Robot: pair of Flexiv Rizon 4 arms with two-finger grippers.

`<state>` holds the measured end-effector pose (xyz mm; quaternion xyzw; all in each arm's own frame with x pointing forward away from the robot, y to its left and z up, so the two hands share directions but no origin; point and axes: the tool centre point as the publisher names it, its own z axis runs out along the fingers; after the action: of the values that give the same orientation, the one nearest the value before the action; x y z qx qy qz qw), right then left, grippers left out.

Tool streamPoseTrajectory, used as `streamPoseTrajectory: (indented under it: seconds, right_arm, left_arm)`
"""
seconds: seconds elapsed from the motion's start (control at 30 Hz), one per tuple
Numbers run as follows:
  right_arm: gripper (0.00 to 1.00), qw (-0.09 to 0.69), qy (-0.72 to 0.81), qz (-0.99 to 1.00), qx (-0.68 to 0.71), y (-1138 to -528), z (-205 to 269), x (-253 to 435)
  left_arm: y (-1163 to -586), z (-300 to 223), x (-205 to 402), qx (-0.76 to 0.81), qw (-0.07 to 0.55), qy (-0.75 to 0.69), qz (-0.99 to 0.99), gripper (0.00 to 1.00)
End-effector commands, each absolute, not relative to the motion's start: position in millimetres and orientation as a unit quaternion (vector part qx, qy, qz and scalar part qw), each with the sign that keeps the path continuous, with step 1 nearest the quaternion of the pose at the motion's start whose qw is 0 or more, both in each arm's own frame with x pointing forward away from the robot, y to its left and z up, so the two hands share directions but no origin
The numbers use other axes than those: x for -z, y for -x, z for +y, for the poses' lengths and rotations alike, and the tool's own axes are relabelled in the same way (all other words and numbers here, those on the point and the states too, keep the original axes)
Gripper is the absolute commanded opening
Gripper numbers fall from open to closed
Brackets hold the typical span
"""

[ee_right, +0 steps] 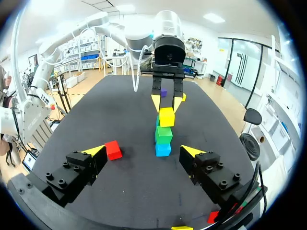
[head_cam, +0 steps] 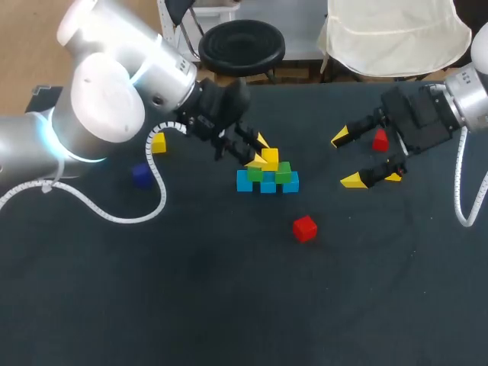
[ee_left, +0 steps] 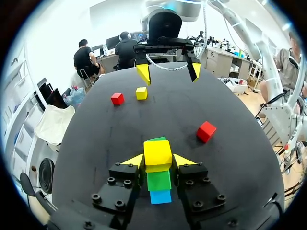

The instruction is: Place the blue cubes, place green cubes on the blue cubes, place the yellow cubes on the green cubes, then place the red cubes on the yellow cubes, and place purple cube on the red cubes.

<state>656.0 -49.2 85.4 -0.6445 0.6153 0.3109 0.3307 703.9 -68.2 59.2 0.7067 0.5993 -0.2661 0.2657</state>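
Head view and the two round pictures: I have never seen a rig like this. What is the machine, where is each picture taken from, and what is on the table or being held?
This is a robot with two arms at a dark table. The head view looks down from above and behind it. Each round picture comes from a camera on one arm's wrist, looking out along that arm's fingers. The left end effector is shut on a yellow cube, which sits on top of a small stack: three blue cubes at the bottom with two green cubes on them. The right end effector is open and holds nothing. Loose on the table lie a purple cube, two spare yellow cubes and two red cubes.
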Motion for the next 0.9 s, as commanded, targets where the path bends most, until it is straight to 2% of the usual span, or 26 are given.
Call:
streamPoseTrajectory:
  seconds: [0.03,0.13,0.2,0.27,0.3,0.37,0.43,0.47,0.5,0.53,0.6,0.7,0.9]
  right_arm:
    - [1.0,0.331,0.645,0.615,-0.311,-656.3,-49.0,-84.9]
    - [1.0,0.331,0.645,0.615,-0.311,-656.3,-49.0,-84.9]
    - [1.0,0.331,0.645,0.615,-0.311,-656.3,-49.0,-84.9]
    - [1.0,0.331,0.645,0.615,-0.311,-656.3,-49.0,-84.9]
    - [1.0,0.331,0.645,0.615,-0.311,-656.3,-49.0,-84.9]
    - [1.0,0.331,0.645,0.615,-0.311,-656.3,-49.0,-84.9]
    - [1.0,0.331,0.645,0.615,-0.311,-656.3,-49.0,-84.9]
    - [1.0,0.331,0.645,0.615,-0.311,-656.3,-49.0,-84.9]
    - [1.0,0.331,0.645,0.615,-0.311,-656.3,-49.0,-84.9]
    - [1.0,0.331,0.645,0.615,-0.311,-656.3,-49.0,-84.9]
    - [1.0,0.331,0.645,0.615,-0.311,-656.3,-49.0,-84.9]
    - [1.0,0.331,0.645,0.615,-0.311,-656.3,-49.0,-84.9]
    - [1.0,0.331,0.645,0.615,-0.311,-656.3,-49.0,-84.9]
  left_arm:
    - [-704.9,-68.5,-58.4,0.264,0.265,-0.706,0.602,0.0]
    - [-706.7,-67.6,-57.9,0.261,0.266,-0.704,0.604,0.09]
    - [-707.5,-67.3,-57.8,0.261,0.266,-0.703,0.605,0.06]
    - [-707.8,-67.4,-57.9,0.26,0.266,-0.703,0.606,0.07]
    - [-707.9,-67.6,-58.0,0.26,0.266,-0.703,0.607,0.15]
    - [-708.2,-68.4,-57.6,0.262,0.264,-0.701,0.609,0.53]
    - [-707.7,-69.5,-56.7,0.262,0.263,-0.701,0.609,0.56]
    - [-707.4,-70.0,-56.3,0.263,0.261,-0.701,0.61,0.68]
    - [-707.3,-70.2,-56.1,0.263,0.26,-0.7,0.611,0.94]
    - [-707.3,-70.3,-56.1,0.263,0.26,-0.7,0.611,0.98]
    - [-707.4,-70.4,-56.1,0.264,0.261,-0.698,0.612,0.96]
    - [-708.0,-69.6,-57.7,0.264,0.263,-0.696,0.613,1.0]
    - [-708.0,-65.3,-67.4,0.266,0.274,-0.687,0.618,1.0]
